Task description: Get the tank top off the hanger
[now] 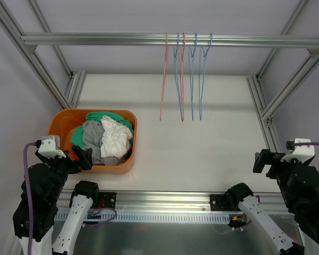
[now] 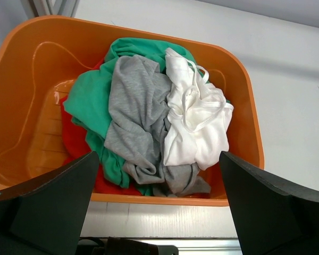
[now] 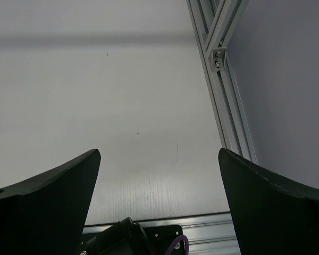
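1. Both stand wide apart and empty: the jaws of our left gripper and right gripper.
2. The white tank top lies in the orange basin, beyond our left jaws.
3. A grey garment touches it; the hangers hang close together.

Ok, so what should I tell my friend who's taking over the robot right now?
Left end effector: open, empty, at the orange bin's near edge.
Right end effector: open, empty, above the table.
Hangers on the rail look bare from above. A white strappy top, probably the tank top, lies in the bin beside a grey garment.
Done: removal, it seems.
Left: nothing obvious; check the hangers.
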